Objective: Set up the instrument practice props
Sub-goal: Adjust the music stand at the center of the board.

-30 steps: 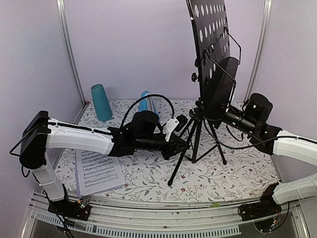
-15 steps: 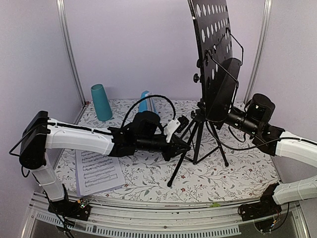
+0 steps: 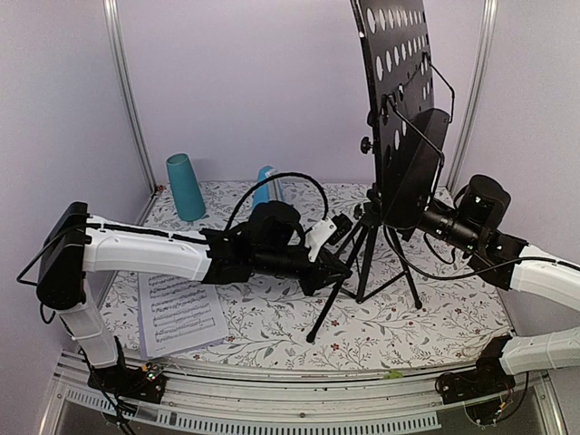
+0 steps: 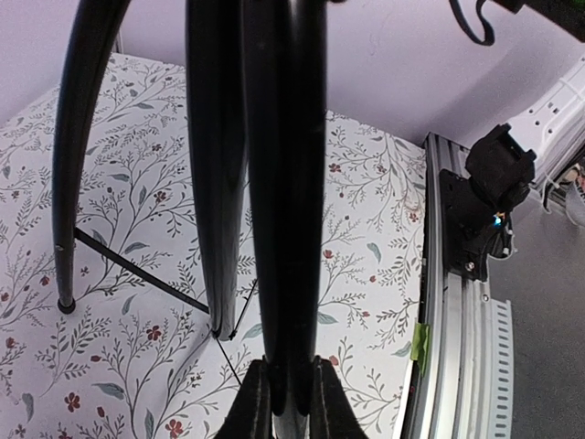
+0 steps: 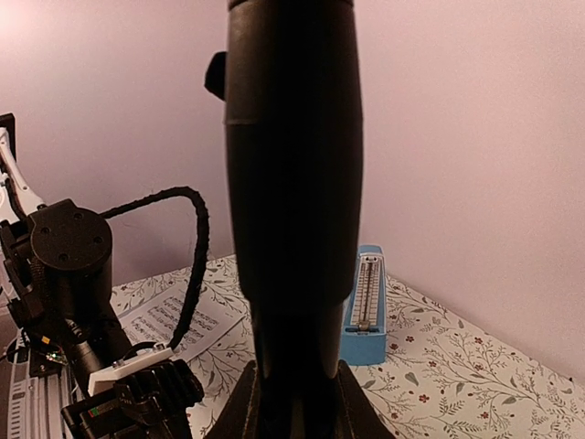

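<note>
Step in hand: positioning the stand (image 3: pixel 395 63), upright on the tabletop (image 3: pixel 453 317), right of centre. The left gripper (image 3: pixel 343 265) is clamped on a leg (image 4: pixel 288 183). The right gripper (image 3: pixel 410 216) is clamped on the upright post. Next: settle, release, fetch the sheet (image 3: pixel 179 313).

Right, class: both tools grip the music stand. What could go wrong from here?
1. The music stand is tall and top-heavy; with the left tool clamped on one tripod leg and the right tool on the upright post, uneven pulls could twist or tip it.
2. The blue metronome stands just beyond; a swinging leg might knock it over.
</note>
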Available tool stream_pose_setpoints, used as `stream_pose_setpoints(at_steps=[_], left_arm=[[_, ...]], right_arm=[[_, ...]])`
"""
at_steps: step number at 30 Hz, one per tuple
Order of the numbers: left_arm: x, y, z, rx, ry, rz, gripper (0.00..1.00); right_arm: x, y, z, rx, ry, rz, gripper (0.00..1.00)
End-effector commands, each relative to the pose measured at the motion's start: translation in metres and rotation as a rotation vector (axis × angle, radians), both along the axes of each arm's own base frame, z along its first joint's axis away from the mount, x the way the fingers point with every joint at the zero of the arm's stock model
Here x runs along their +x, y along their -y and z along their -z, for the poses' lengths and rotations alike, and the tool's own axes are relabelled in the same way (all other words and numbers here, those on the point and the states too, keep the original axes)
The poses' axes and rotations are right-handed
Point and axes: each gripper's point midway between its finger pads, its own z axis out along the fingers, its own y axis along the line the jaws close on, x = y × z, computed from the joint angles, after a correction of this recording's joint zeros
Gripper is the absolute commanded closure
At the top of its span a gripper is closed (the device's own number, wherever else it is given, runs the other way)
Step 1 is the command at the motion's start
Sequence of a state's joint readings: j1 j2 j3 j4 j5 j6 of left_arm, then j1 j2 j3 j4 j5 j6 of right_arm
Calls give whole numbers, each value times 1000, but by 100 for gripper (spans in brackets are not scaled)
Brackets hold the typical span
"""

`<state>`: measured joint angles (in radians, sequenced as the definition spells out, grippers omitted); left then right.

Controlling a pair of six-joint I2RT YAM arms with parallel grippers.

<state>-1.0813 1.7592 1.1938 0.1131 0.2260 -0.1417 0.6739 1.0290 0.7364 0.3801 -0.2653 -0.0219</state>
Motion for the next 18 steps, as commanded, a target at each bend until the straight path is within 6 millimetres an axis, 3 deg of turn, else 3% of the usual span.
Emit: stream_pose_setpoints(at_steps=[1,9,18], left_arm=[[12,-39,73,291,-48,-87,100],[14,-38,77,326,-37,-79,100],[13,-35,78,326,-58,-65,100]], right_arm=[[-27,37,-94,210,266,54,100],[-29,42,-70,234,187,54,90],[-22,40,-56,231,130,65,68]])
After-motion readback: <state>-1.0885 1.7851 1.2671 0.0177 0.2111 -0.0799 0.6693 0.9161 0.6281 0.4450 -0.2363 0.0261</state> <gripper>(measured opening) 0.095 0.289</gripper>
